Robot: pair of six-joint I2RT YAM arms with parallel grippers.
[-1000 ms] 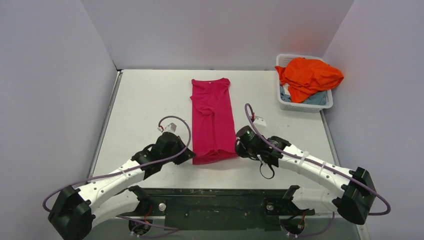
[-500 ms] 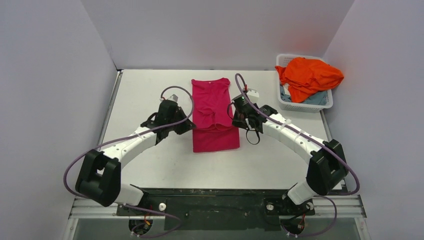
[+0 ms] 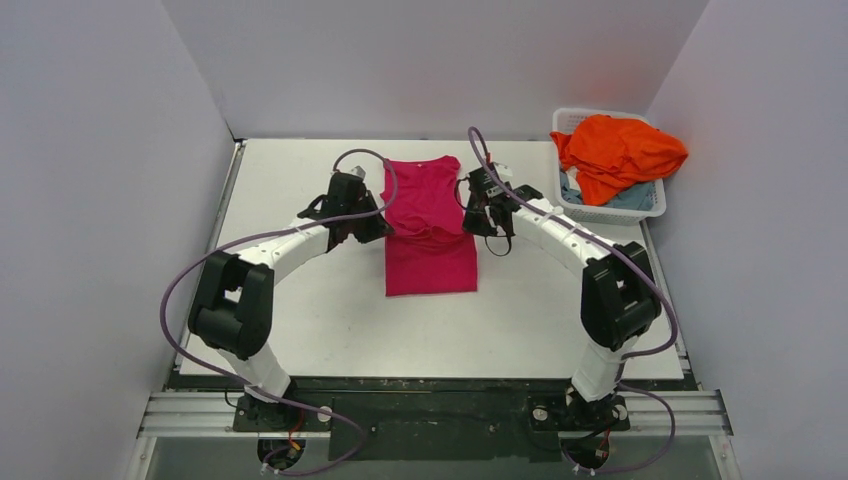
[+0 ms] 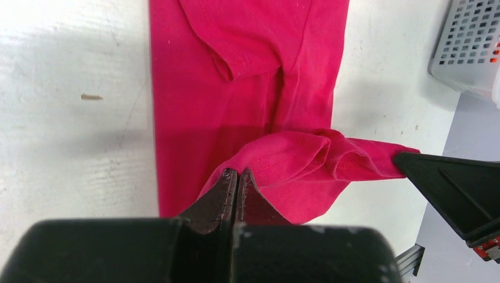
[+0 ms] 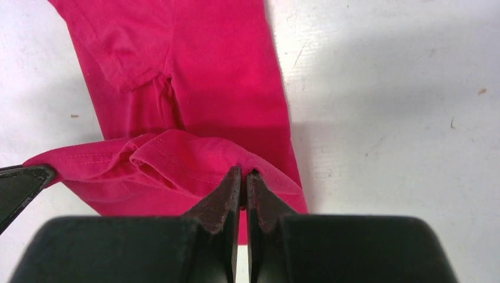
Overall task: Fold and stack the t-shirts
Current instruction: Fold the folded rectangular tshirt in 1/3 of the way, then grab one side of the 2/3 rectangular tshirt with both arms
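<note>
Since the white bench (image 3: 330, 320) gives a flat place to fold, the pink t-shirt (image 3: 432, 270) lies long in its middle. The left pincer (image 4: 237, 174) and right pincer (image 5: 243, 172) each squeeze tight on a hem corner, holding it level so the fold lands straight.

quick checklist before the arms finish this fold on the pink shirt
1. Left gripper shut on the pink shirt hem: ok.
2. Right gripper shut on the same hem: ok.
3. Hem taut between them: not ok, it sags and bunches in the middle.
4. Hem over the collar: not ok, it is about halfway up the shirt.
5. Sleeves folded in over the body: ok.
6. Basket apart from both grippers: ok.
</note>
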